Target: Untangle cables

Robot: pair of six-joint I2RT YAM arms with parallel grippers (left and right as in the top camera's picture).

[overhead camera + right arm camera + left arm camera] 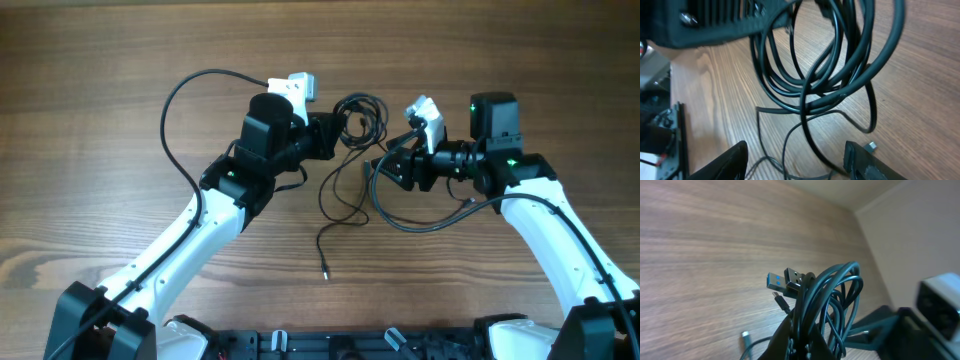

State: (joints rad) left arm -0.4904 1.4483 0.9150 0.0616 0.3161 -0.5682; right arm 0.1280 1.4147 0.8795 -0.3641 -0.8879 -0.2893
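Observation:
The cables (360, 118) form a tangled black coil at mid-table, with thin strands trailing toward the front and ending in a small plug (325, 272). My left gripper (338, 128) is shut on the coil. In the left wrist view the fingers (785, 337) pinch the bundle (832, 295), and two USB plugs (785, 279) stick up to the left of it. My right gripper (380, 165) stands open just right of the coil. In the right wrist view loops (830, 75) hang ahead of its open jaws (795, 146); thin strands lie on the table between them, unpinched. A tiny connector (871, 146) lies by the right finger.
The left gripper body (715, 20) fills the top left of the right wrist view. Thick robot wiring (430, 222) loops off the left arm (175, 120) and sags under the right arm. Another small plug (746, 336) lies on the wooden table (120, 60).

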